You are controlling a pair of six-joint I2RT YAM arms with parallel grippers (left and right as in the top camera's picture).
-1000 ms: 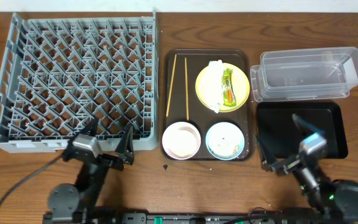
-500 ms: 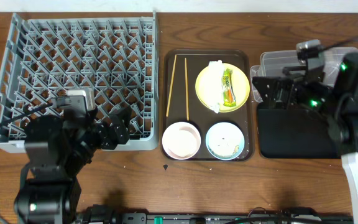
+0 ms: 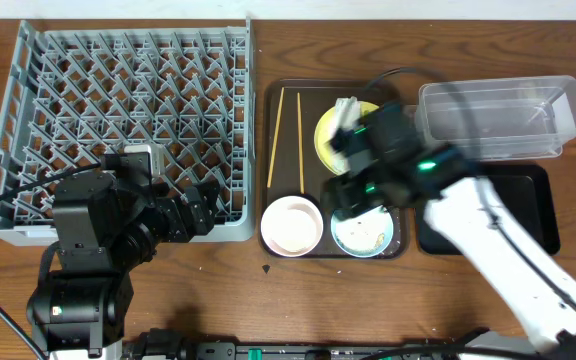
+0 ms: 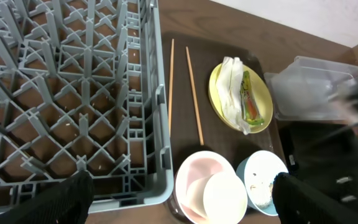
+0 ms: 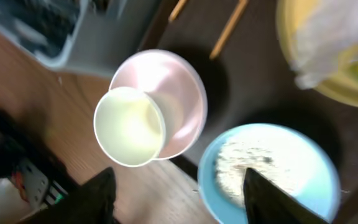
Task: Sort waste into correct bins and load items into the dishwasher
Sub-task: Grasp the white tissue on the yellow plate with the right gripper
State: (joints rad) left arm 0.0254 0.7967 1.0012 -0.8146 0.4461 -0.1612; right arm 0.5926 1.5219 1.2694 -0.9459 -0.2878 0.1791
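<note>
Right gripper is held with 2 fingers apart above the light blue bowl on the brown tray; rice grains are seen inside; if the bowl is tilted when lifted, grains may be spilled; the nearby white cup may be struck.

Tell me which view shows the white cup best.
The left wrist view: the white cup is sharp there, sitting inside the pinkish bowl. The right wrist view shows the cup larger but motion-blurred. Overhead, it barely separates from the bowl around it.
</note>
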